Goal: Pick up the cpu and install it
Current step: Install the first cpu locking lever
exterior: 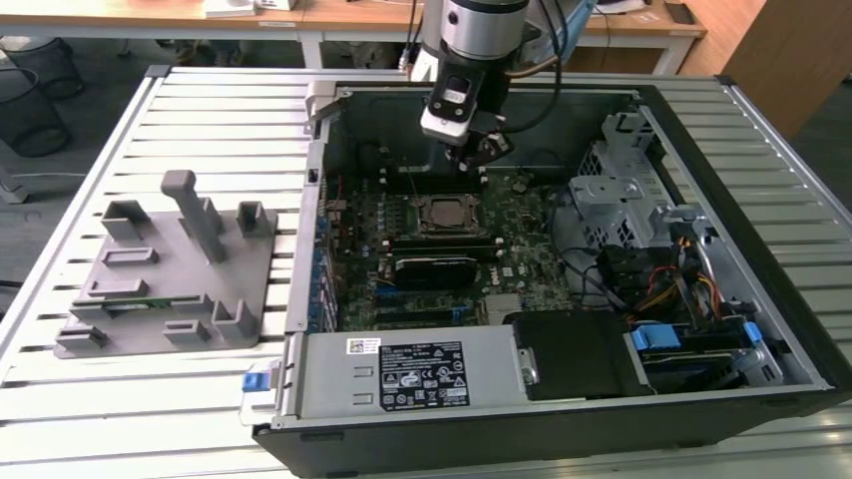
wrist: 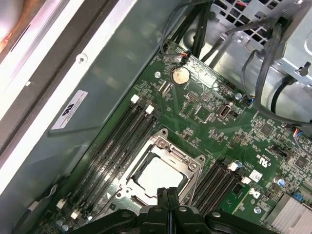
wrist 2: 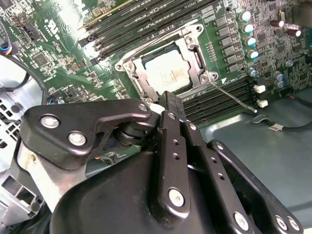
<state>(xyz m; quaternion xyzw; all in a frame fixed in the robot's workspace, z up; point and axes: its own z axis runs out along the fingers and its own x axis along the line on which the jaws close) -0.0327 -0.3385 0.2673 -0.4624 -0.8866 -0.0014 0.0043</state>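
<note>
CPU (wrist 2: 168,72) sits flat in its socket frame (wrist 2: 192,48), so seated as I judge it. Fingers (wrist 2: 171,108) clenched together, empty, above it.

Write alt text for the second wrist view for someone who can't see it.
The cpu sits in its metal socket frame on the green motherboard, with the shut black gripper just above it, holding nothing. Black memory slots flank the socket.

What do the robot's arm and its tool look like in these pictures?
In the exterior view the arm is a silver cylinder with black bands, and dark cables run beside it. The tool is matte black with a white housing; the second wrist view shows black linkage bars with silver screws.
</note>
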